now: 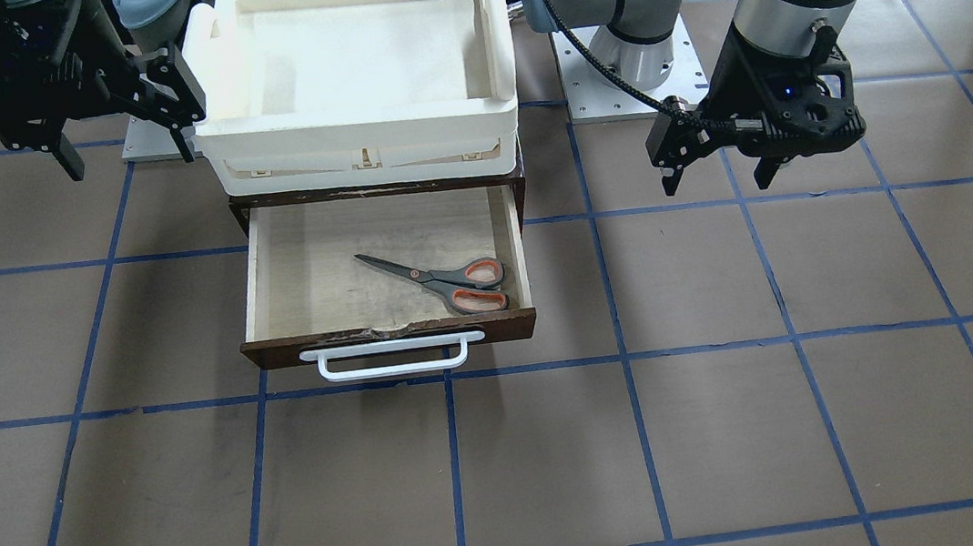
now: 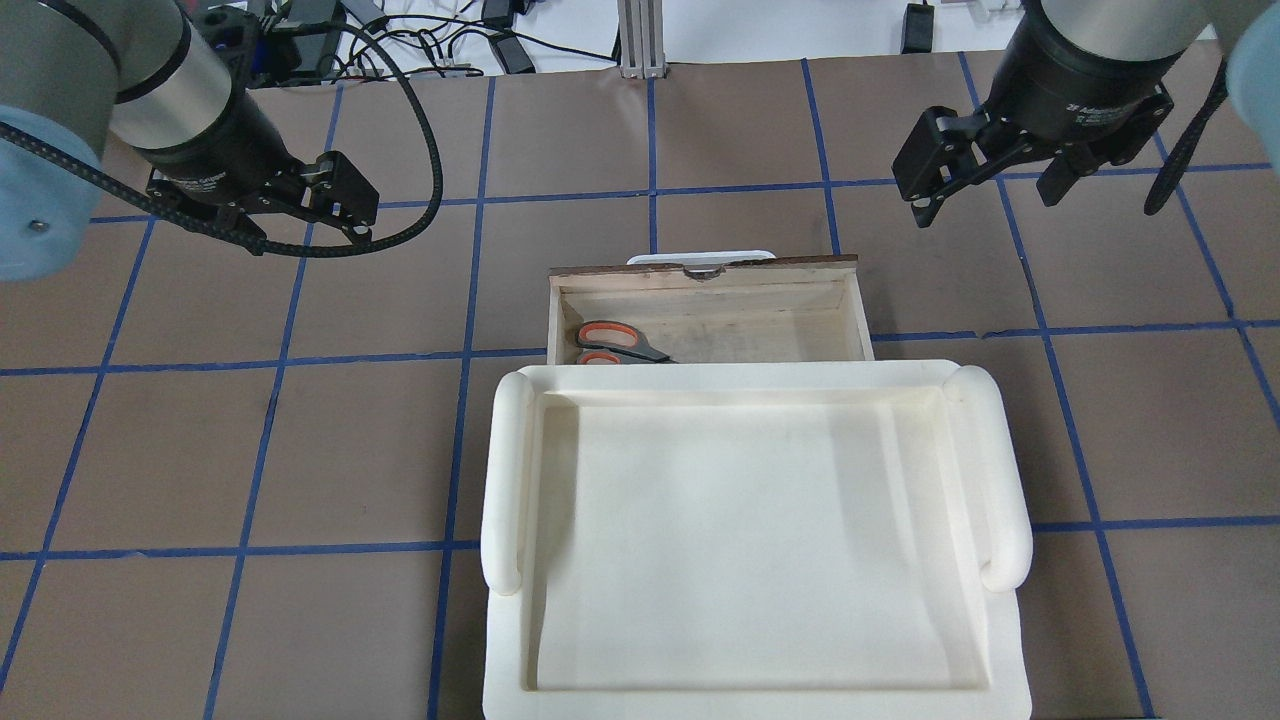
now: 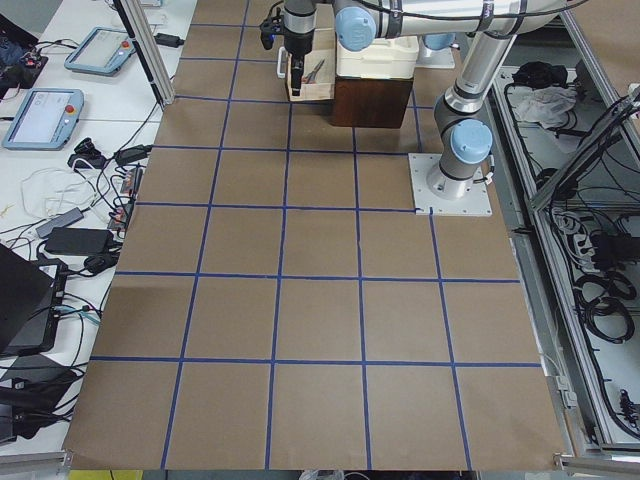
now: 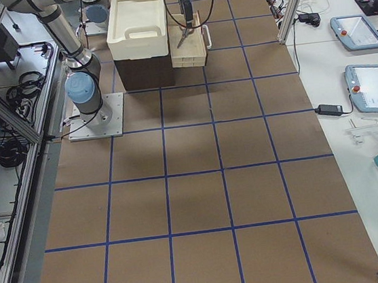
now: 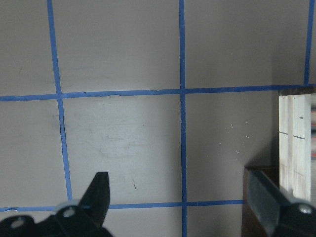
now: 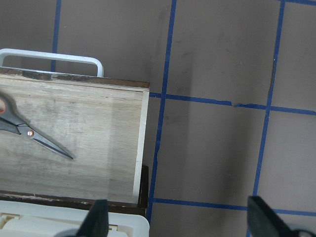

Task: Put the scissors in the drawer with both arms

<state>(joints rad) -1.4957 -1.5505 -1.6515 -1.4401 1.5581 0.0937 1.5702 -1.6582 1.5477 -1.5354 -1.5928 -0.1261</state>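
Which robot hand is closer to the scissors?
The left gripper. It hovers beside the open drawer, on the side where the scissors lie. The right gripper hangs farther off, past the drawer's other side.

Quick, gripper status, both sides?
Left gripper: open, holding nothing.
Right gripper: open, holding nothing.
The scissors lie in the drawer.

Overhead and front views face each other, sharing the drawer (image 1: 312,265); wrist cameras look down.
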